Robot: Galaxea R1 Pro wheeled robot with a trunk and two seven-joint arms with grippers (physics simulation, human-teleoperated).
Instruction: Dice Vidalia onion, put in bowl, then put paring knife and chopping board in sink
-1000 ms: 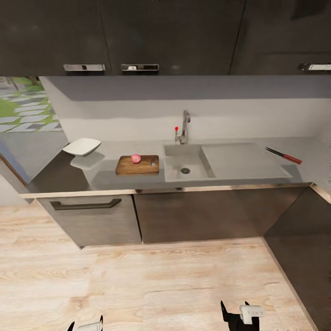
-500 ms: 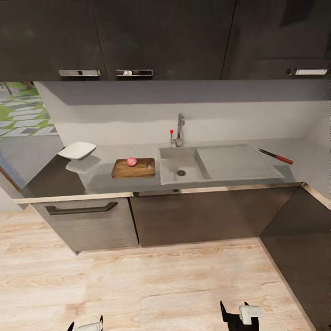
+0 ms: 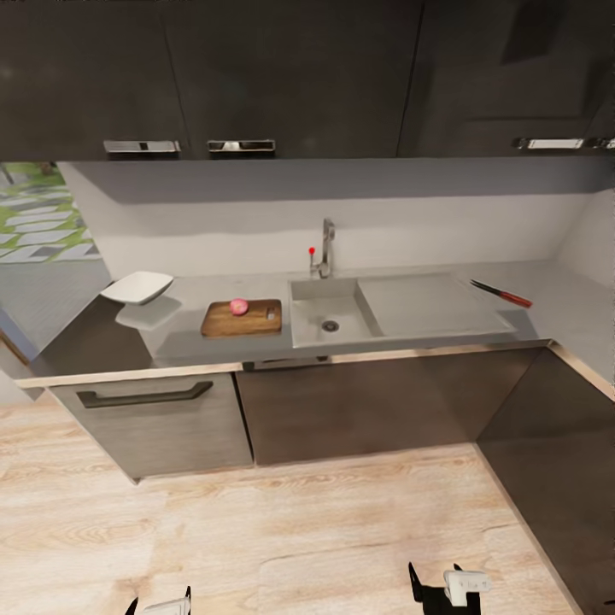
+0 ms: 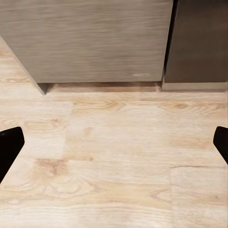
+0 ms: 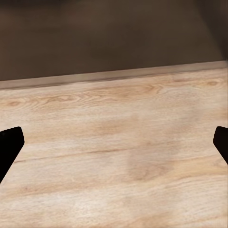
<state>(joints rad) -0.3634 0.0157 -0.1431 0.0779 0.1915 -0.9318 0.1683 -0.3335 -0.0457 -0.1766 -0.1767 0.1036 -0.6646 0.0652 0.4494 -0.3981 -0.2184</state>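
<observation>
Pink Vidalia onion (image 3: 238, 307) on chopping board (image 3: 242, 318); white bowl (image 3: 137, 287) left; paring knife (image 3: 501, 293) seemingly flat right of sink (image 3: 329, 314).

Dark wall cupboards (image 3: 256, 77) with metal handles (image 3: 241, 146) hang above; grey-brown base cabinets (image 3: 350, 410) stand on a pale wood floor (image 3: 282, 538)

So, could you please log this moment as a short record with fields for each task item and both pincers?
onion: Vidalia onion whole, on the chopping board
board: on the countertop, beside the sink
knife: paring knife on the countertop, beyond the drainboard
bowl: bowl at the countertop's far end, no dice visible in it
left pincer: left pincer open, over wooden floor
right pincer: right pincer open, over wooden floor
</observation>
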